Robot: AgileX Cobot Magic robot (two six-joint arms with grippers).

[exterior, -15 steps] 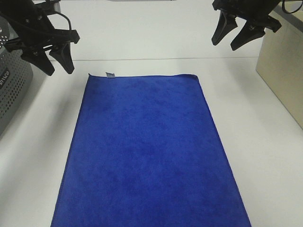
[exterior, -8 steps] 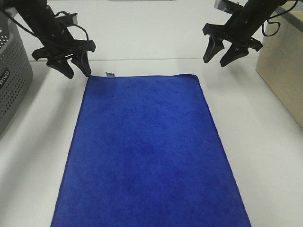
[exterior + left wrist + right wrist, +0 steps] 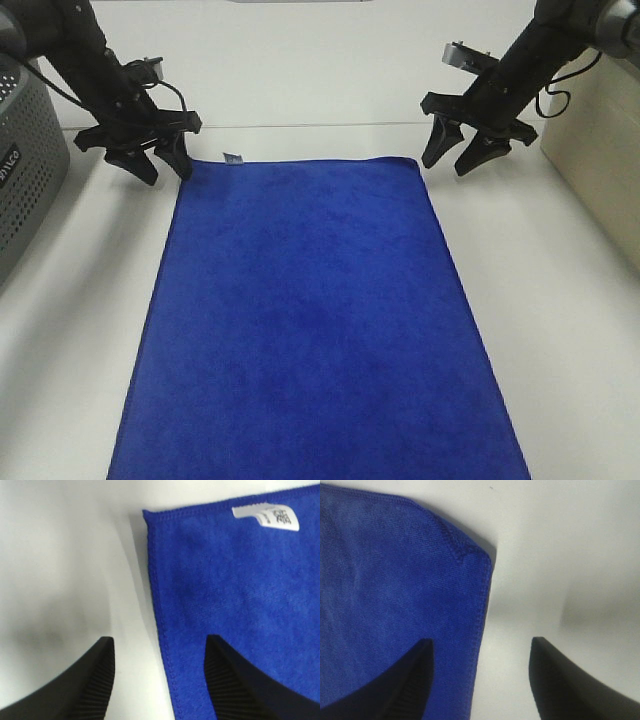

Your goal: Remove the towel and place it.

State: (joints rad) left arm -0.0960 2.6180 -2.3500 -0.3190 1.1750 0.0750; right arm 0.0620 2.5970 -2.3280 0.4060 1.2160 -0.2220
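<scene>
Matte black throughout, with slim tubular links on both arms. Ends on each side in a forked tool, the left tool [image 3: 167, 172] and the right tool [image 3: 446, 165], each with two wedge-shaped fingers [image 3: 140, 168] tapering to blunt points under a flat crossbar. Shows plain black fingers on the left, likewise on the right [image 3: 415, 690]. Carries a thin looped black cable [image 3: 172, 87] at the left wrist and a small grey block [image 3: 459, 53] on the right.
</scene>
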